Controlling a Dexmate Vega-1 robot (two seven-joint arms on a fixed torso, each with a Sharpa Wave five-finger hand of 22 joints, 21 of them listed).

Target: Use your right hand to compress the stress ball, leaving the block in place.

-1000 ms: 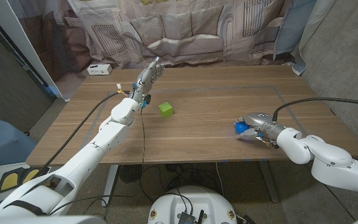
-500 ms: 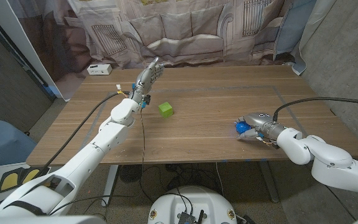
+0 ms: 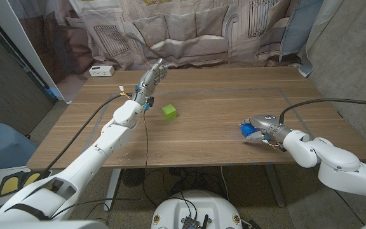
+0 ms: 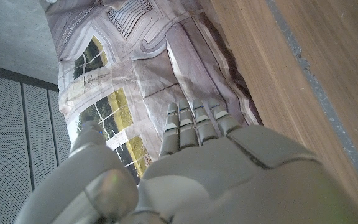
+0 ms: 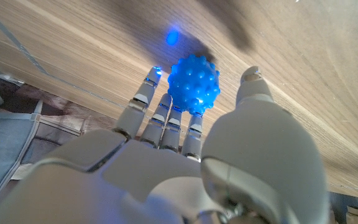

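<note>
A knobbly blue stress ball (image 3: 247, 130) lies on the wooden table (image 3: 221, 89) near the front right. My right hand (image 3: 262, 126) sits right behind it with its fingers (image 5: 166, 112) stretched out against the ball (image 5: 194, 86). The thumb (image 5: 252, 76) stands a little apart from the ball. A green block (image 3: 169, 112) rests left of the table's middle, well away from that hand. My left hand (image 3: 151, 77) is raised beyond the block with straight fingers (image 4: 194, 121) held together and holds nothing.
A small white box (image 3: 101, 70) sits at the table's far left corner. A patterned curtain (image 3: 189, 32) hangs behind the table. Thin cables (image 3: 146, 137) trail along my left arm over the front edge.
My right hand has drawn back very slightly toward the right. The ball, the block and my left hand stay where they were.
</note>
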